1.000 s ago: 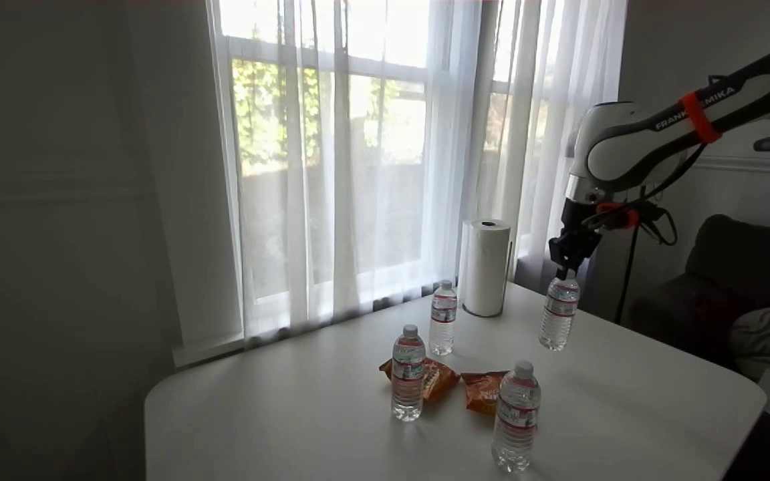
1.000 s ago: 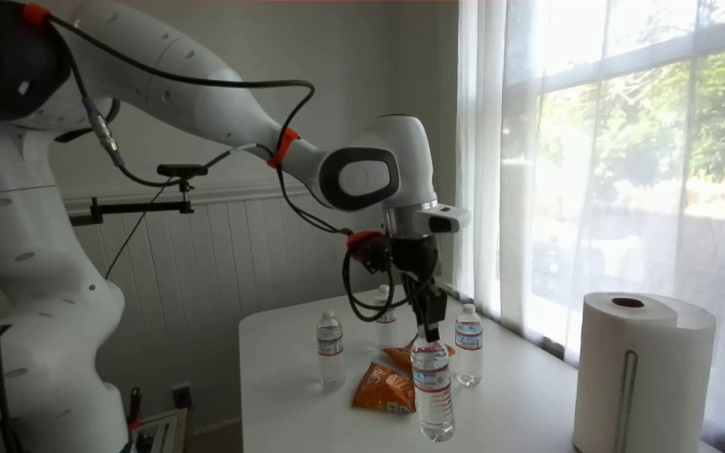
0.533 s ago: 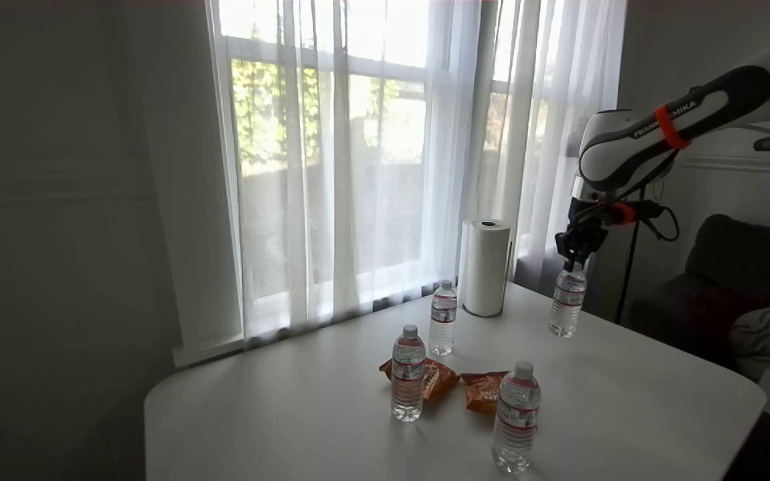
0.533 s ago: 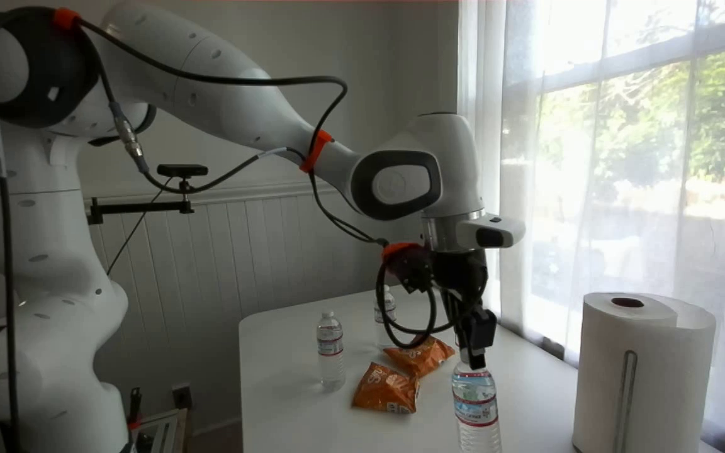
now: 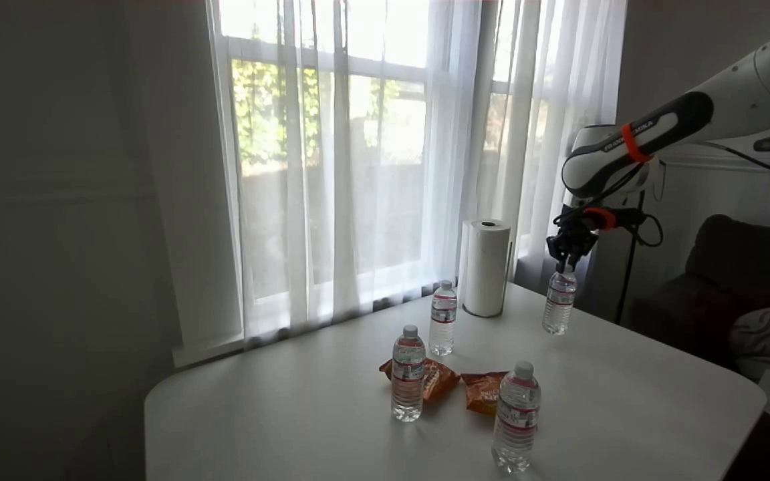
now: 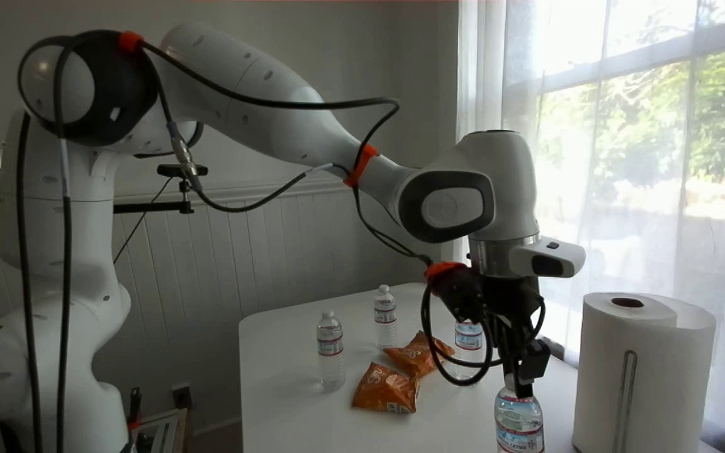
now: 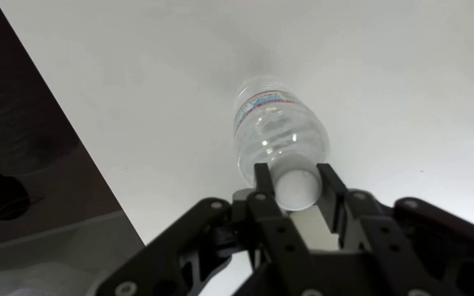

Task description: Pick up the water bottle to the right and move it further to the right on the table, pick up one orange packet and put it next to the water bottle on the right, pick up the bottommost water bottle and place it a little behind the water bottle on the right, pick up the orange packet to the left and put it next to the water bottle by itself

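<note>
Closest to the wrist camera, the end effector is clamped around the white cap of a water bottle, pressing it from both sides. The bottle leans slightly, its base either just over the counter or on it; the pictures do not settle which. In both exterior views the robot arm reaches down to it from above.

In an exterior view, a roll of paper towels stands upright near the held bottle, toward the sheer white curtains, with a gap between roll and bottle. Farther off, an orange packet lies on the counter. To either side of it stand a second bottle, partly hidden, on the curtain side, and a third bottle opposite, both upright. Just behind the first packet lies another packet, also orange; whether the two touch cannot be told. A fourth bottle stands upright behind the packets, the farthest of the bottles. Past the counter rises a panelled wall.
</note>
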You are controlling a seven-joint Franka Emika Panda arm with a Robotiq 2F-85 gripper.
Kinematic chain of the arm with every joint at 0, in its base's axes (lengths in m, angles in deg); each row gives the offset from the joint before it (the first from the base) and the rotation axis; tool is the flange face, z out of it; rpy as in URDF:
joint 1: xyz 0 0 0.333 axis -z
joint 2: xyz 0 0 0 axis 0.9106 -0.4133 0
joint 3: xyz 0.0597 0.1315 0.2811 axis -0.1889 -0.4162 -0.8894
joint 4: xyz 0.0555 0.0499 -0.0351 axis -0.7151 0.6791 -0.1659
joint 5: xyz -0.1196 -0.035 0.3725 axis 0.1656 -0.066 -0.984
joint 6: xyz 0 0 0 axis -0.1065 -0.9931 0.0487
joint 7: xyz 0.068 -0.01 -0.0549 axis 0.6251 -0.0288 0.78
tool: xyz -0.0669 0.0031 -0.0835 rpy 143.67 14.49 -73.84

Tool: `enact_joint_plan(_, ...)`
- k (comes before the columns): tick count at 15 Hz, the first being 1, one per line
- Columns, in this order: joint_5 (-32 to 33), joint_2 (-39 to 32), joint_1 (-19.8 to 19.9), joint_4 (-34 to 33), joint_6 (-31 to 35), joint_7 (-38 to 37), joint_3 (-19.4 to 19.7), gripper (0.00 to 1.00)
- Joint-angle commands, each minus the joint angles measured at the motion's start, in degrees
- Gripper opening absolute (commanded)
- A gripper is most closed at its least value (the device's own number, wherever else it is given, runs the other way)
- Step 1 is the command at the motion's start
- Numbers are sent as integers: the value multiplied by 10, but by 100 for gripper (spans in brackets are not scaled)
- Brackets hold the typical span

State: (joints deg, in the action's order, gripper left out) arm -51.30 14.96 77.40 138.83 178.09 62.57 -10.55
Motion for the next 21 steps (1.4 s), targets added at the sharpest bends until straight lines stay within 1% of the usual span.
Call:
enact_joint_plan(1,-6,-37,9,-60,-43,-4,6,8)
enact_joint_plan(7,4,-74,14,-96,-80,-22,19,8)
enact_joint_plan(8,5,-78,14,-98,-78,-27,20,56)
enact_joint_plan(9,4,-80,15,-100,-81,-27,21,58)
enact_joint_plan(11,2,-70,14,-101,-85,-30,21,70)
enact_joint_plan(12,4,-62,12,-100,-87,-36,21,78)
enact_joint_plan(15,2,-26,4,-79,-92,-56,19,98)
enact_joint_plan(16,-1,-15,1,-73,-103,-63,17,100)
enact_joint_plan(19,0,21,-16,-40,-147,-98,8,100)
enact_joint_plan(21,7,38,-31,-14,-166,-134,1,100)
